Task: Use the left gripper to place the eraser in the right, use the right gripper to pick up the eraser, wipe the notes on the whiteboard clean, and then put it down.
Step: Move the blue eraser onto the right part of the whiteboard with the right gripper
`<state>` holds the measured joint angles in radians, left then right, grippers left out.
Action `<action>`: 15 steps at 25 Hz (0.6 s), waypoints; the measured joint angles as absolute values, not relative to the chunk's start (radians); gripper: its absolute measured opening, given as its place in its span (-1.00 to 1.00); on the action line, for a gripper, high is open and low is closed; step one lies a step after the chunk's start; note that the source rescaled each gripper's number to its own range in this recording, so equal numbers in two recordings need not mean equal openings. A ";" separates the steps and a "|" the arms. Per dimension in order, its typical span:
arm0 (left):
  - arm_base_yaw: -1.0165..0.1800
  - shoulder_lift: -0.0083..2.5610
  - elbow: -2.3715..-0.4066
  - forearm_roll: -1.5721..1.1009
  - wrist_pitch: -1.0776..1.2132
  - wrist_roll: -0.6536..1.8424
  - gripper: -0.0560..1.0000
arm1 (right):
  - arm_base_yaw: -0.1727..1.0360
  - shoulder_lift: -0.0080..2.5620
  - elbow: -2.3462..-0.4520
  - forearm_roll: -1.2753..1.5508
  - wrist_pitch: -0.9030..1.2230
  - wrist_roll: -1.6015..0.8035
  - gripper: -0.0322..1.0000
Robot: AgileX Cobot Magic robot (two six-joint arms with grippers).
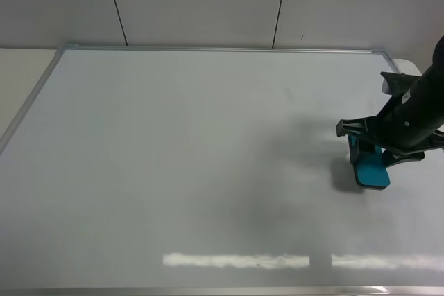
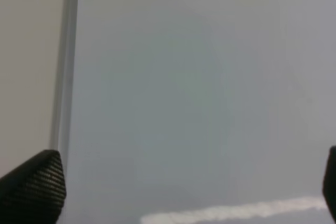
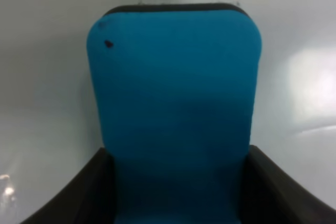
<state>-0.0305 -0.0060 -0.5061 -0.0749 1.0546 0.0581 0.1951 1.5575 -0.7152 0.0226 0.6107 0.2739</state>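
Observation:
The whiteboard [image 1: 194, 157] fills the table, white with a thin silver frame. No red notes show on it in any view. The teal eraser [image 1: 371, 170] is held just above the board near its right edge. My right gripper [image 1: 380, 145] holds it with a finger against each long side, shut on it. The right wrist view shows the eraser [image 3: 173, 103] with its dark felt edge above the board [image 3: 42, 77], between the two black fingers [image 3: 89, 192]. My left gripper [image 2: 181, 187] is open and empty over the board [image 2: 184, 77]. It is outside the exterior high view.
The board's silver frame [image 2: 65, 66] runs beside my left gripper, with beige table [image 2: 26, 51] beyond it. A grey panelled wall [image 1: 208, 5] stands behind the board. A bright light reflection [image 1: 236, 260] lies along the board's front part.

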 joint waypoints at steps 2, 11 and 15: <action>-0.030 -0.006 -0.506 -0.075 1.055 0.058 0.99 | 0.222 1.558 -0.696 0.007 0.593 0.286 -0.83; -0.030 -0.006 -0.506 -0.075 1.055 0.058 0.99 | 0.308 1.572 -0.693 0.000 0.576 0.295 -0.83; -0.030 -0.006 -0.506 -0.075 1.055 0.058 0.99 | 0.310 1.609 -0.693 0.009 0.576 0.295 -0.83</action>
<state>-0.0305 -0.0060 -0.5061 -0.0749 1.0546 0.0577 0.3096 1.6088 -0.6928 0.0089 0.5765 0.2952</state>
